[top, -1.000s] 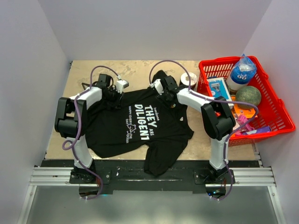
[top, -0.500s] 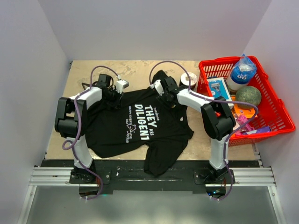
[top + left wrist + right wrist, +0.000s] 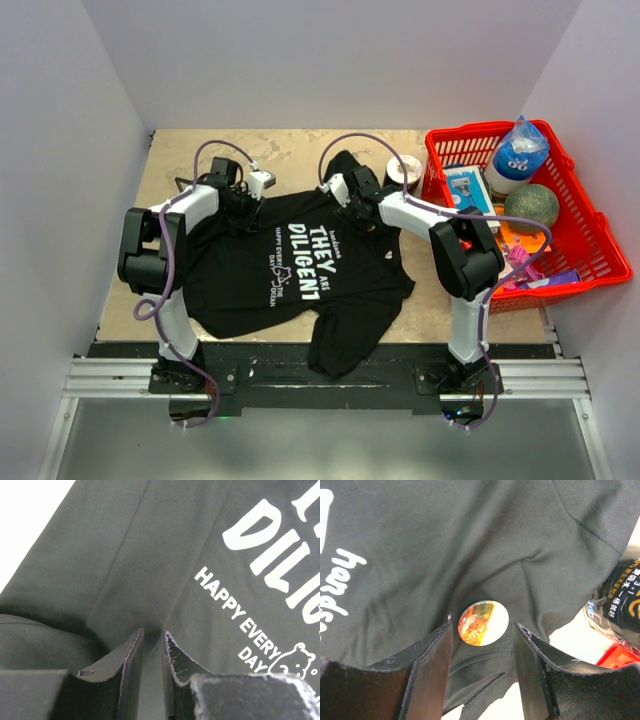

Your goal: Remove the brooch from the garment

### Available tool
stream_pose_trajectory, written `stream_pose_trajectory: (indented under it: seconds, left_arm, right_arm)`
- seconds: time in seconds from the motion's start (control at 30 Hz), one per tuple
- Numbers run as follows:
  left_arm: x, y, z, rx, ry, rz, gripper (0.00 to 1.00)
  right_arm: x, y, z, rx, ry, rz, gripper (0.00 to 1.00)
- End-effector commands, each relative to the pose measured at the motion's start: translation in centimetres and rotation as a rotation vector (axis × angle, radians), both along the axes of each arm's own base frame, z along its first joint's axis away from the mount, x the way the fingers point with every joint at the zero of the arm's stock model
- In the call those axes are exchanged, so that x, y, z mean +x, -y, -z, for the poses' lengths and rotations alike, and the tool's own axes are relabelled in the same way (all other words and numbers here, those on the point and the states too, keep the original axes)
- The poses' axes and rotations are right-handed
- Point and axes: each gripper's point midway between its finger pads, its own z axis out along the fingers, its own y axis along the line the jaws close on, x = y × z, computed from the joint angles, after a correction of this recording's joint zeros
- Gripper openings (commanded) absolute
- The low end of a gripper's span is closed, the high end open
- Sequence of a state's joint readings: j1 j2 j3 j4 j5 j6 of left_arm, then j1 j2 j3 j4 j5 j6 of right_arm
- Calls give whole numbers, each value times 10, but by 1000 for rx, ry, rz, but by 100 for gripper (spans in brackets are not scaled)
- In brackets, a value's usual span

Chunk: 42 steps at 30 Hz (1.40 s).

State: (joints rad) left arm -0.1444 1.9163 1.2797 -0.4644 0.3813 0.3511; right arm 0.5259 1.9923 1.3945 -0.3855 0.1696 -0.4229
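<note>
— What's laid out for you?
— On your table (image 3: 180, 165) the black shirt (image 3: 300, 275) lies spread, print up, with a red basket (image 3: 603, 250) to its right.
— And your grippers?
— Your left gripper (image 3: 152, 647) is slightly open over the shirt beside the lettering. Your right gripper (image 3: 482, 626) stands apart at the shirt's far edge.
— The brooch?
— The brooch (image 3: 483, 622), round and orange-yellow, sits on the shirt between your right fingers, just clear of both.

Matt cloth garment (image 3: 445, 545), glossy brooch (image 3: 483, 622) (smooth)
</note>
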Motion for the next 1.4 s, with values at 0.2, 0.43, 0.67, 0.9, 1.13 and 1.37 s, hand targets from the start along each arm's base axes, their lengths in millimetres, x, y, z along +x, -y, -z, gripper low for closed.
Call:
stream_pose_trajectory:
  seconds: [0.2,0.43,0.67,0.9,1.13,1.37]
  left_arm:
    - [9,1,-9,-6,28,6,26]
    - [9,0,-9,-4,28,5,26]
    - [9,1,-6,-6,20,6,26]
    - [8,0,-5,1,16,0,26]
    - [6,-1,-6,11,6,5,26]
    - [2,-5,-4,21,-6,3,26]
  right_arm:
    - [13,3,-3,-44,60,6,54]
    - [19,9,-8,-81,91,6,53]
    - [5,-8,-4,-10,26,-37,53]
    - [0,-10,10,-17,-22,-77,50]
    - [4,5,15,-80,2,-15,40]
    - [22,17,-11,-83,84,60,38]
